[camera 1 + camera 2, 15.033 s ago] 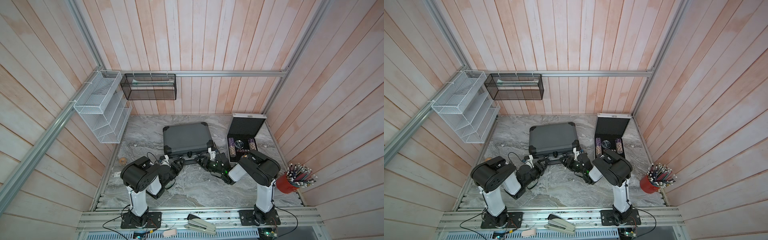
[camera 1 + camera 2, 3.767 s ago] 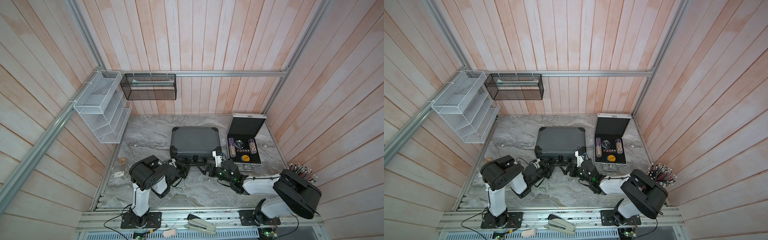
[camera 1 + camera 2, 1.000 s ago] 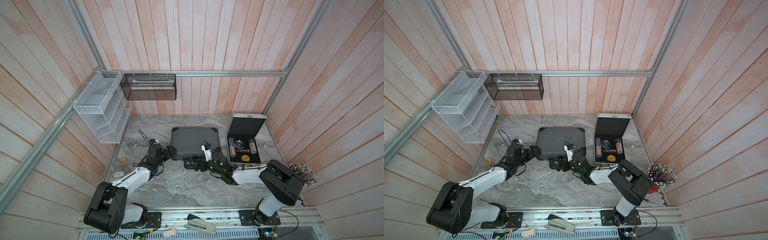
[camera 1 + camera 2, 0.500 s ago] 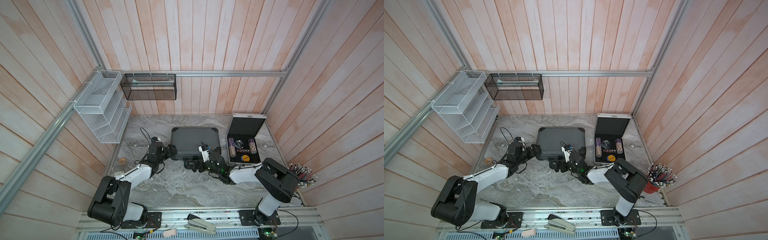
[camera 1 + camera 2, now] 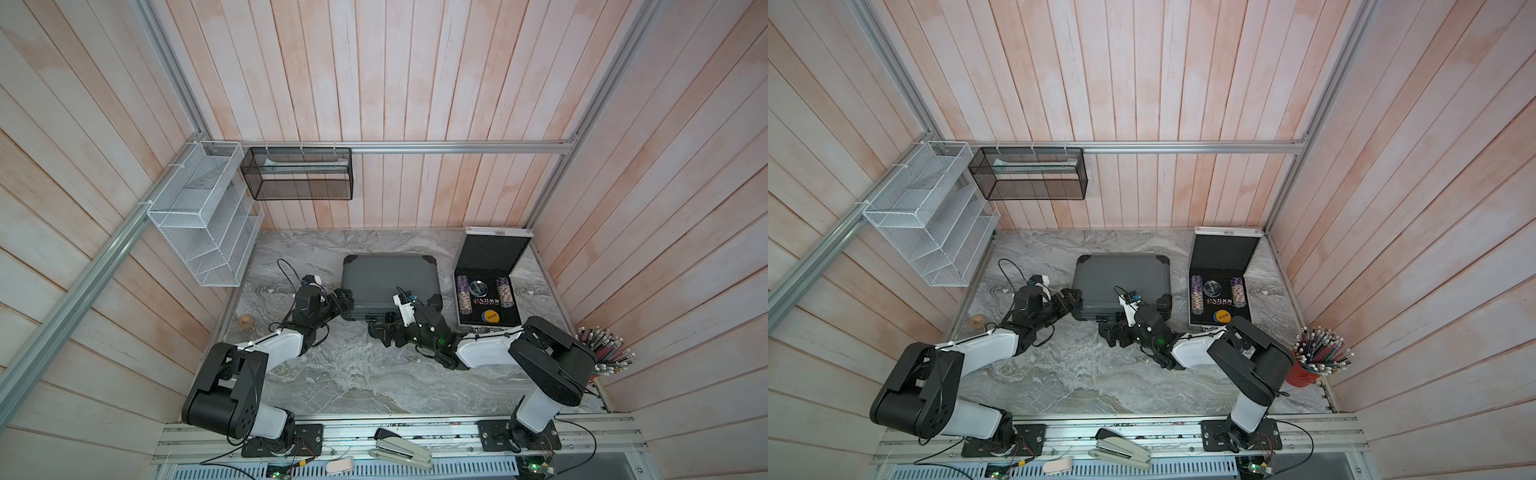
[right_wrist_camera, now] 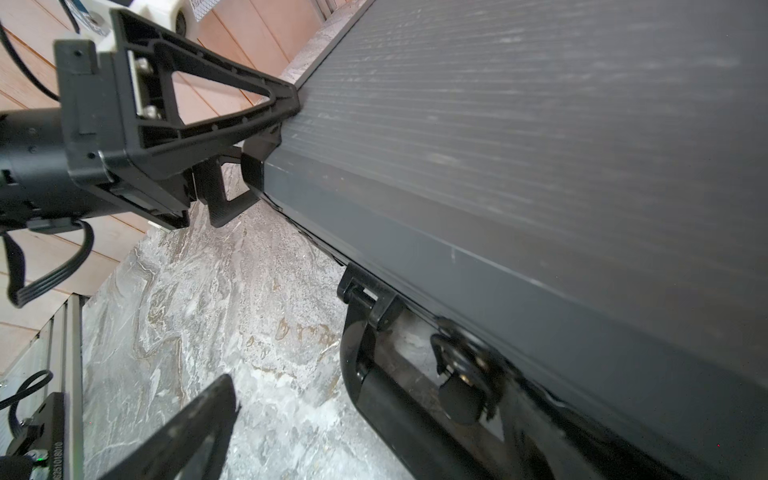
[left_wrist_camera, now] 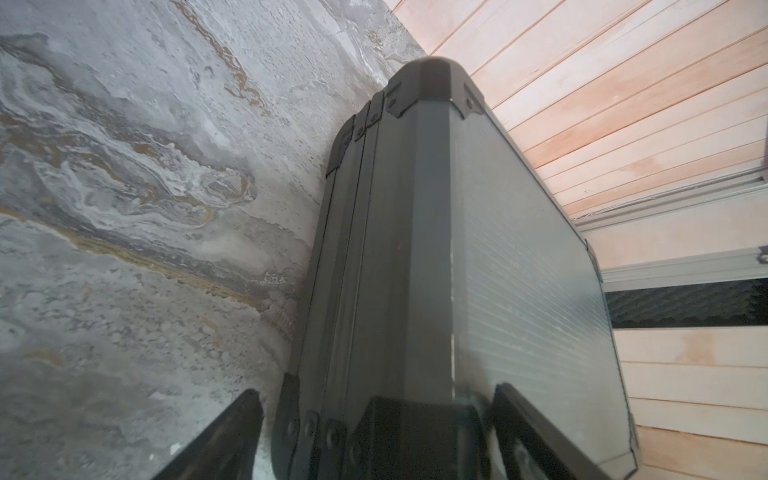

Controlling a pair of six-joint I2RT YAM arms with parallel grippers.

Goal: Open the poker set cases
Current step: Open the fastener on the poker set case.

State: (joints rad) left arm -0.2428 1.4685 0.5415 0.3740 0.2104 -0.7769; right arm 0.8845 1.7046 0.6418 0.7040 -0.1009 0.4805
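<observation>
The larger dark grey poker set case [image 5: 390, 282] [image 5: 1121, 280] lies closed mid-table in both top views. My left gripper [image 5: 343, 301] [image 7: 378, 436] is open astride its front left corner, one finger above the lid and one beside the base, with a gap showing. My right gripper [image 5: 384, 328] [image 6: 365, 436] is open at the case's front, with the black handle [image 6: 395, 407] between its fingers. The smaller silver case [image 5: 492, 249] [image 5: 1223, 251] stands open at the right, lid upright, chips inside.
A white wire basket [image 5: 203, 216] and a black mesh basket [image 5: 299, 174] hang on the walls at the back left. A red cup of pencils [image 5: 602, 353] stands at the right edge. A small tan round object [image 5: 245, 321] lies at the left edge. A stapler [image 5: 401, 451] rests on the front rail.
The left jaws have opened wider around the case's corner as the arm stretched forward. The right gripper has slid slightly left along the case's front.
</observation>
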